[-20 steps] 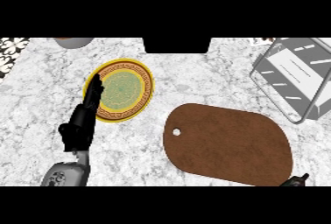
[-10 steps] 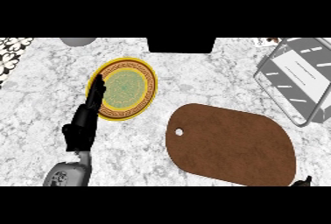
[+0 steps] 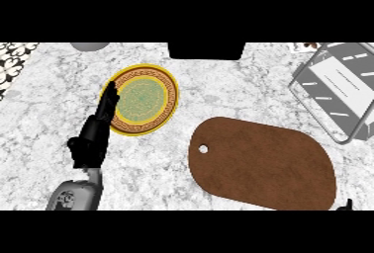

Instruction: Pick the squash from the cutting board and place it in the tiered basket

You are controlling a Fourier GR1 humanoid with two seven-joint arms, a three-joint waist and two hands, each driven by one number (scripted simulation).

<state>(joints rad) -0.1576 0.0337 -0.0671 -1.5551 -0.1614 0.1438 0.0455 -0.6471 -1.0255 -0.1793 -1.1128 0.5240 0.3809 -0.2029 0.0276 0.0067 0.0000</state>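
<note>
The counter (image 3: 44, 113) is mottled white-grey marble. One brown board (image 3: 263, 165), a rounded oblong with a small hole near its left end, lies at lower right, and its matte top is bare; the squash shows nowhere. One round plate (image 3: 144, 99), yellow-rimmed with a patterned band and a greenish centre, sits at upper left. One grey wire basket (image 3: 337, 89) stands at the upper right edge. The left hand (image 3: 95, 136), black, rests at left with straight fingers reaching the plate's left rim. At the bottom right only a black tip of the right hand (image 3: 346, 203) shows; I cannot tell its state.
</note>
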